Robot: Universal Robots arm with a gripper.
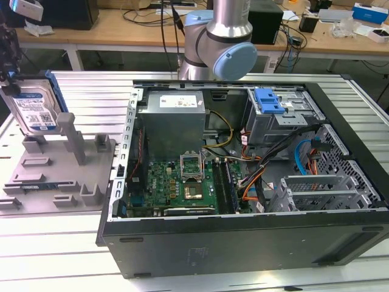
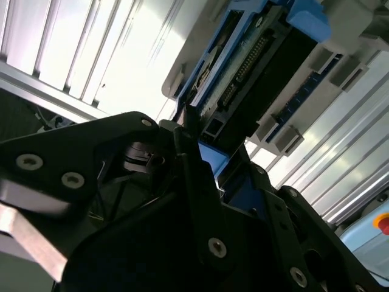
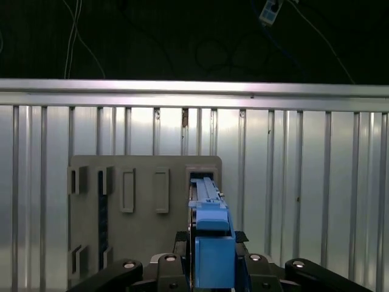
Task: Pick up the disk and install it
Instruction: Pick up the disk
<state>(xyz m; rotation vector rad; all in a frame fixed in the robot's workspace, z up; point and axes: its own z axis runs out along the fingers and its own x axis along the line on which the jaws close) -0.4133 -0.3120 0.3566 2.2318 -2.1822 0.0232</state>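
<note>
Disk (image 1: 35, 108): silver drive in a blue carrier, label facing the camera, at the exterior view's upper left. It stands on edge with its long axis near vertical, leaning a little.

Hold: my end effector (image 1: 11, 78) is closed narrow on the disk's upper end, so the disk hangs directly below my fingers with no gap between us.

Below it: grey fixture (image 1: 61, 164) on the slatted surface (image 1: 61, 255). The disk's lower edge looks just above the fixture's slot. I cannot tell whether they touch.

Further out: open computer case (image 1: 243, 243), filling the exterior view's centre and right. Its drive cage with the blue latch (image 1: 269, 100) sits at the case's far right corner, well apart from the disk.

View notes:
- The second wrist view gives the disk (image 2: 255, 67) from its connector end, with the carrier pinched by my end effector (image 2: 209, 152).
- The first wrist view looks down the carrier's thin blue edge (image 3: 209, 237) to the vacant fixture slot (image 3: 203, 176).
- The exterior view alone shows the case.
</note>
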